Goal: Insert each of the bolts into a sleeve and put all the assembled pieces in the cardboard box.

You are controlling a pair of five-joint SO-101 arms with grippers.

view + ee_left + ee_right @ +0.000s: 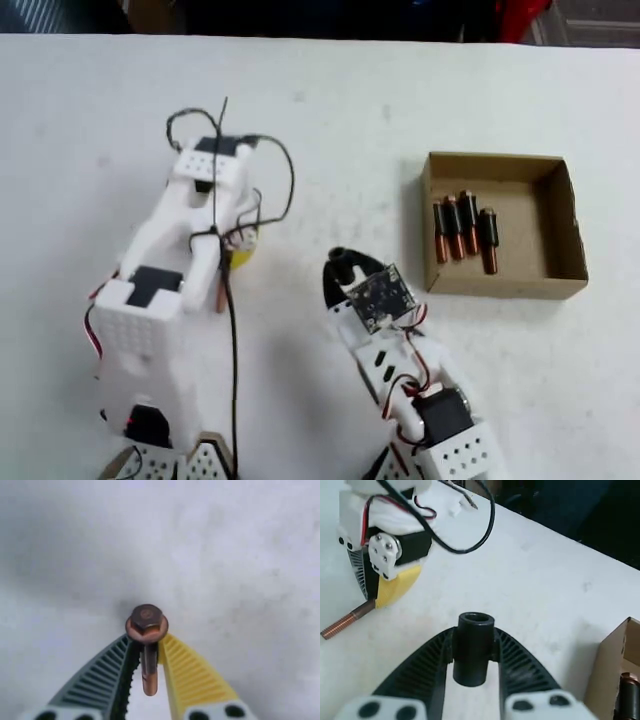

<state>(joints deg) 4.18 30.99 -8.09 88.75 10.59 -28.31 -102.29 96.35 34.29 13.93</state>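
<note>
The white bench [400,90] carries an open brown cardboard box [532,235] with four assembled copper-and-black pieces [463,232] lying inside. Near the box, the black right claw [473,631] is clamped around an upright black cylindrical sleeve [472,652]; the grey-and-yellow left claw [146,640] pinches the shank of a copper hex-head bolt [147,622]

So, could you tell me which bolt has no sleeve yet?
The bolt held in the left gripper: its copper shank is bare, whereas those in the cardboard box each wear a black sleeve.

Four assembled pieces [463,225], one cardboard box [505,286], one bare copper bolt [148,645], one empty black sleeve [472,647]
</note>
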